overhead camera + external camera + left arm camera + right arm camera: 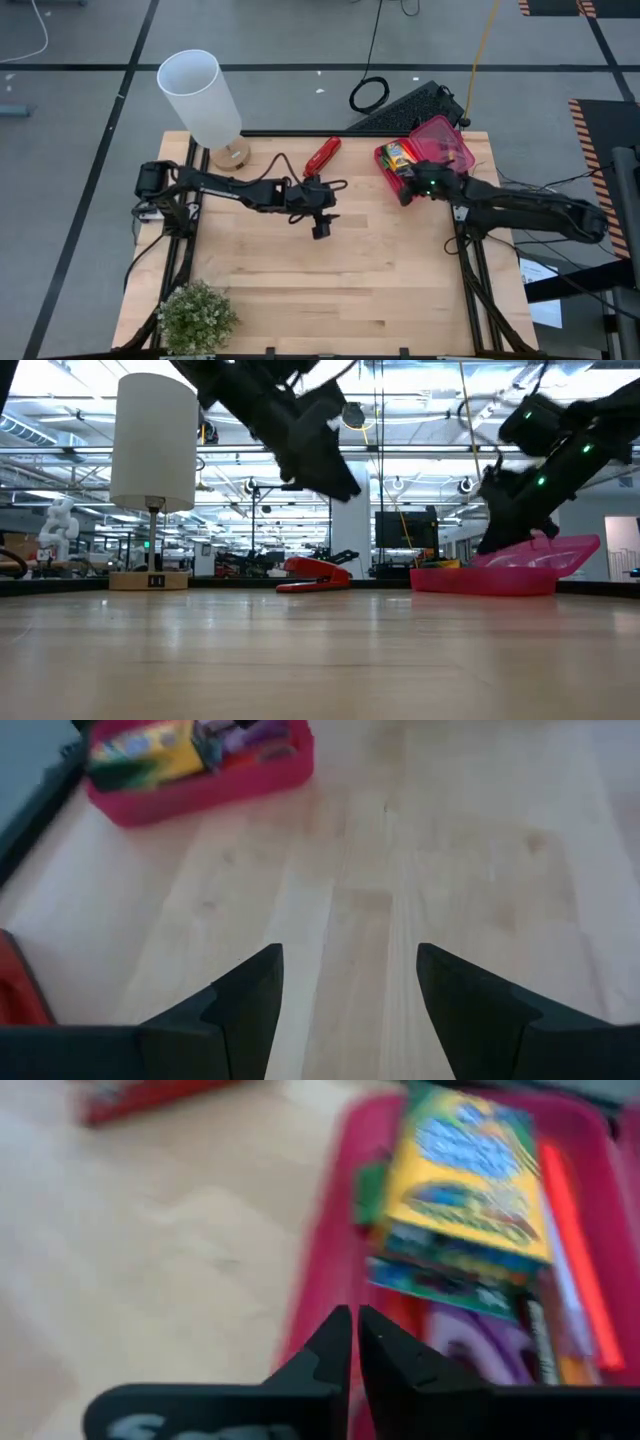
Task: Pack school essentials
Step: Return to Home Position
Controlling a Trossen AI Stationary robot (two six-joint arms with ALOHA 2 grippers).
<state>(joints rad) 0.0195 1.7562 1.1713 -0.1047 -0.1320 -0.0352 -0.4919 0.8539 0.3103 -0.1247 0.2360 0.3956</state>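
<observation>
Crayon box (468,1175) in pink box (335,1260), just beyond right gripper (354,1342).

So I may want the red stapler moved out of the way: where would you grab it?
Probably across the middle of the red stapler, from straight above. It lies flat and alone on the table, long and narrow, set diagonally, so turn the left end effector, open nearby, to span its short width.
</observation>
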